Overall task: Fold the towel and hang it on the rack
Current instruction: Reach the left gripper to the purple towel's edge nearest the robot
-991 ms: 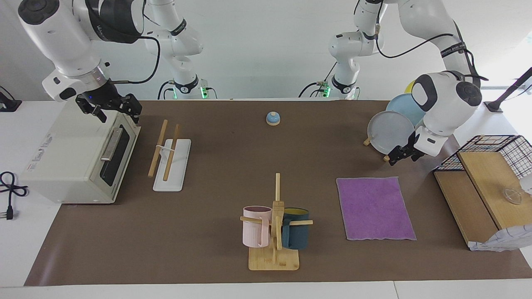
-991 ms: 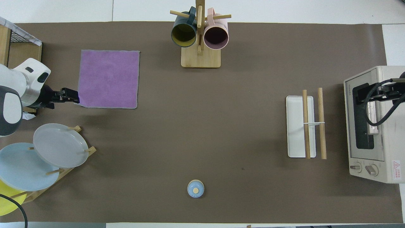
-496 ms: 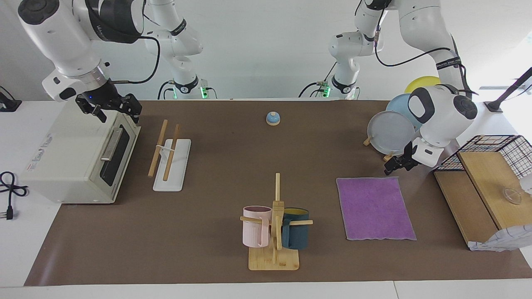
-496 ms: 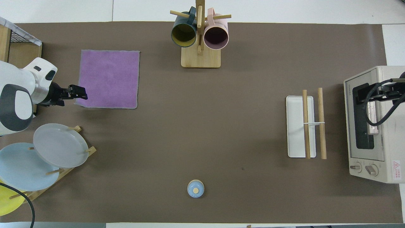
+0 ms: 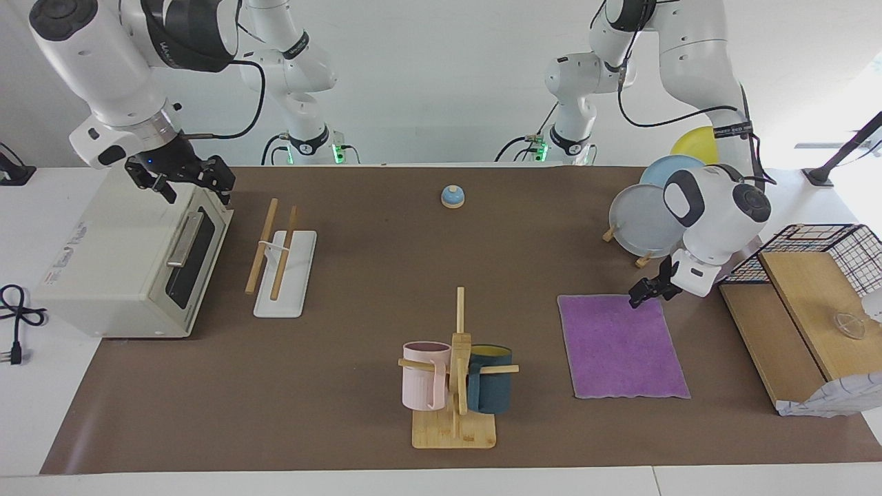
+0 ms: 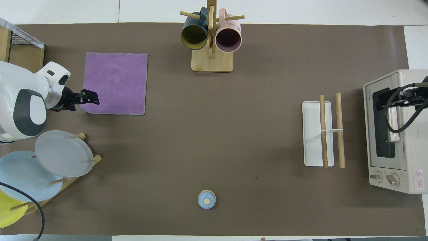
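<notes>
Plainly, the towel lies flat and unfolded, purple face up, at the left arm's end of the table, with the mug stand beside it and the plate stand nearer to the robots. The rack sits well apart from it, toward the right arm's end, just beside the oven.

The left gripper is low over the towel's corner nearest the robots — its fingers are spread apart, but contact is not clear. The right gripper waits over the oven, its fingers spread apart and holding nothing.

The cloth looks light, soft and limp: it will drape and sag from whatever point is pinched, and it may drag on the mat rather than slide cleanly. A corner or the edge near it seems the best hold, pinched low so a single layer is caught. Lifted by one corner, the towel would likely hang skewed — a hold at a second corner would keep the fold square. Nothing here is fragile, though a shallow pinch could slip off the pile.
</notes>
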`<action>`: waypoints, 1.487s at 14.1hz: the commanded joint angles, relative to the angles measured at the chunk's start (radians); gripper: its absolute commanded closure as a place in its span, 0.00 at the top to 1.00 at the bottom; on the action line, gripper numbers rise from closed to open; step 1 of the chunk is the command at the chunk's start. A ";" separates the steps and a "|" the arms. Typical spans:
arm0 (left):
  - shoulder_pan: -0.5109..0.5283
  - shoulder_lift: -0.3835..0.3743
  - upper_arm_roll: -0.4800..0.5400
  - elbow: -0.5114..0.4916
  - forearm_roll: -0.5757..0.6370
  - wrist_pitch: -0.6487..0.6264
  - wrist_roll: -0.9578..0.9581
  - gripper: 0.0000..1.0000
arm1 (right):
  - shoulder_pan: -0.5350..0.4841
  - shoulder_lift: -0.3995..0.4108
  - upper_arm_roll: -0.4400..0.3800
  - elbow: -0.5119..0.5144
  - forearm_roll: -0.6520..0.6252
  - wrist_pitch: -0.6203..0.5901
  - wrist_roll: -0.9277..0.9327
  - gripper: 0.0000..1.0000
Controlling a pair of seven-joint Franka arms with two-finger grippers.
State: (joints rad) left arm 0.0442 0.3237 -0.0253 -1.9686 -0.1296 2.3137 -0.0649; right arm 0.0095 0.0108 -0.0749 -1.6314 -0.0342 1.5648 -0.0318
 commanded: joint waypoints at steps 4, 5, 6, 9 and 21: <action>0.003 0.017 0.004 0.010 -0.013 0.015 0.005 0.95 | -0.014 -0.020 0.007 -0.022 0.003 0.011 -0.022 1.00; 0.003 0.017 0.004 0.010 -0.013 0.012 0.005 0.93 | -0.014 -0.020 0.007 -0.022 0.003 0.011 -0.022 1.00; 0.006 0.017 0.004 0.011 -0.013 0.006 0.005 0.93 | -0.013 -0.020 0.007 -0.022 0.003 0.011 -0.022 1.00; 0.020 0.015 0.004 0.013 -0.013 -0.007 0.007 0.87 | -0.014 -0.020 0.007 -0.022 0.003 0.011 -0.022 1.00; 0.026 0.015 0.004 0.013 -0.013 -0.004 0.017 0.00 | -0.014 -0.020 0.007 -0.022 0.003 0.011 -0.022 1.00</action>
State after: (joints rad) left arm 0.0703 0.3363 -0.0234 -1.9675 -0.1307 2.3219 -0.0644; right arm 0.0095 0.0108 -0.0749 -1.6314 -0.0342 1.5648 -0.0318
